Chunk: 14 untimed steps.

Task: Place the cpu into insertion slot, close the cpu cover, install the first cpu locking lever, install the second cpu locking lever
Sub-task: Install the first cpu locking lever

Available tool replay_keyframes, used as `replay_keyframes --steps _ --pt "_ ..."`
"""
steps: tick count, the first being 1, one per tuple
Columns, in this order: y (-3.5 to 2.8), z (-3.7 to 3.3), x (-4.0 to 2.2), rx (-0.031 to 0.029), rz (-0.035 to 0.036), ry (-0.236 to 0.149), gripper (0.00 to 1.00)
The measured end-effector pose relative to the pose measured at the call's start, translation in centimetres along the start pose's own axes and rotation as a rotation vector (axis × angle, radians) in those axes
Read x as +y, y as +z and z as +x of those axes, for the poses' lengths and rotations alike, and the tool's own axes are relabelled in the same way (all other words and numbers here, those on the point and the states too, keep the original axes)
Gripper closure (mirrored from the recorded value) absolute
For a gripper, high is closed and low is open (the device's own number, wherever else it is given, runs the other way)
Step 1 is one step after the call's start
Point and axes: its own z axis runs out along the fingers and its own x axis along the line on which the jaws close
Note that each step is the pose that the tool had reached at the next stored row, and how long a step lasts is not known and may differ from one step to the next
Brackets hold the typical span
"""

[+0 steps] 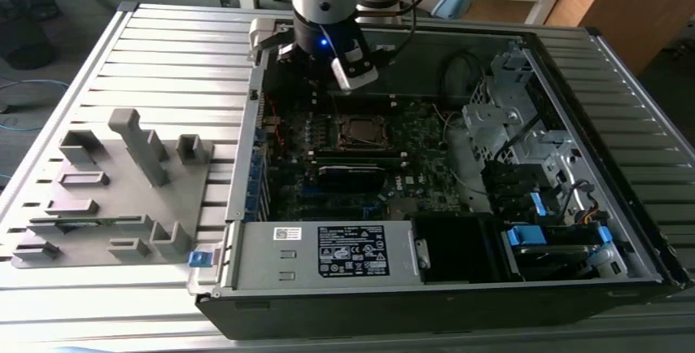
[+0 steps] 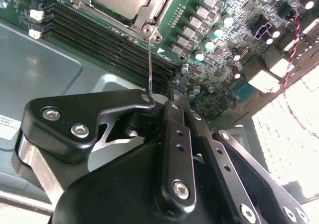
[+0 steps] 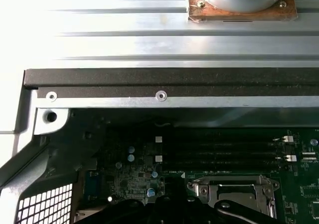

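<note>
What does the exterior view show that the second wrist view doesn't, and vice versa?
Exterior view: the grey fixture tray, the power supply, the metal drive cage. Second wrist view: a thin lever wire, rows of round capacitors. Both: the cpu cover and the green board.
</note>
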Motion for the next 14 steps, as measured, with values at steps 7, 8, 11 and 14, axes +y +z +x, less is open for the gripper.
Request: replay_keyframes --steps 7,8,11,14 --pt "0.05 -0.50 0.13 -0.0001 -0.0002 0.000 0.89" --pt "0.05 -0.59 0.15 -0.0001 -0.0002 0.000 0.89" --pt "0.06 -0.92 0.18 0.0000 -0.0002 0.000 0.89" --pt "0.07 -1.25 0.21 -0.0001 -0.0002 0.000 0.89"
